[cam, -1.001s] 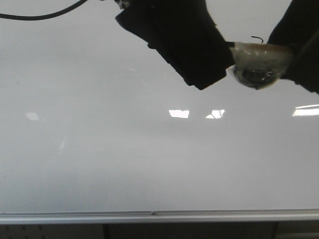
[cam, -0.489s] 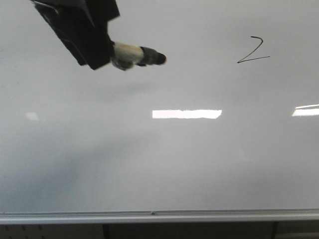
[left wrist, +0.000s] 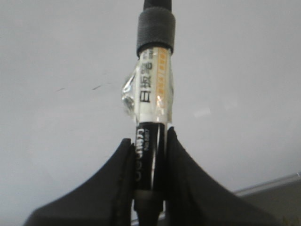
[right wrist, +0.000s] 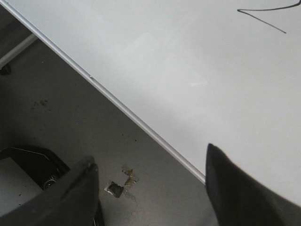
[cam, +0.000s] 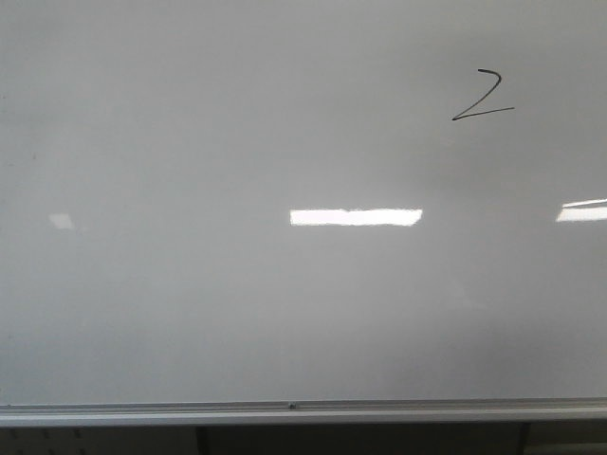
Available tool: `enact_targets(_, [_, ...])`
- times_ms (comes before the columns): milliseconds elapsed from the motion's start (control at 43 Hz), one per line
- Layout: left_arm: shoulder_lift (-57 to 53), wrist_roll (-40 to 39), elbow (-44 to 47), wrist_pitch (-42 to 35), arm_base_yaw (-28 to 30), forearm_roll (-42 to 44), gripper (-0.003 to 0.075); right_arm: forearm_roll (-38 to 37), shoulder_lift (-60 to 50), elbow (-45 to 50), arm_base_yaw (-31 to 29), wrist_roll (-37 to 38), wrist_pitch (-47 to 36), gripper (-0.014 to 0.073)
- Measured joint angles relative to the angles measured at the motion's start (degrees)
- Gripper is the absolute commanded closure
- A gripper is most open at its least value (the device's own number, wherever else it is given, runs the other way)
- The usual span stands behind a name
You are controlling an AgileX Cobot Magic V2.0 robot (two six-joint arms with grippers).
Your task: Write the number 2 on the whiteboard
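A small black number 2 is drawn near the upper right of the whiteboard; neither arm shows in the front view. My left gripper is shut on a black-and-white marker, whose capless black tip end points at the pale board. In the right wrist view the base stroke of the number 2 crosses the whiteboard. My right gripper stands open with nothing between its fingers, over the board's lower frame.
The silver frame and tray edge run along the board's bottom. Bright light reflections lie on the board. Below the frame is grey floor with scraps of tape and a dark base.
The left arm with the marker swept leftward across the board and out of the front view. The number 2, earlier mostly hidden, now shows whole.
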Motion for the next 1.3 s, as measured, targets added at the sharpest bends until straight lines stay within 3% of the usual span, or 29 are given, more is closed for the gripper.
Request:
enact_targets(163, [-4.2,-2.7,10.7,-16.3,6.9,0.1,0.0682,0.0,0.0,0.0,0.0,0.0,-0.5,0.0086])
enact_targets(349, [-2.1,-2.9,19.6,-32.0,10.2,-1.8,0.0682,0.0,0.0,0.0,0.0,0.0,-0.7,0.0086])
enact_targets(675, [9.9,-3.3,21.5,-50.9,11.5,-3.8,0.0682,0.0,0.0,0.0,0.0,0.0,-0.8,0.0086])
enact_targets(908, [21.0,-3.3,21.5,-68.8,11.5,-3.8,0.0675,0.0,0.0,0.0,0.0,0.0,-0.8,0.0086])
enact_targets(1048, [26.7,-3.3,20.0,-72.5,11.5,-3.8,0.0666,0.0,0.0,0.0,0.0,0.0,-0.8,0.0086])
enact_targets(1304, [33.2,-3.3,16.1,-72.4,11.5,-3.8,0.0666,0.0,0.0,0.0,0.0,0.0,-0.8,0.0086])
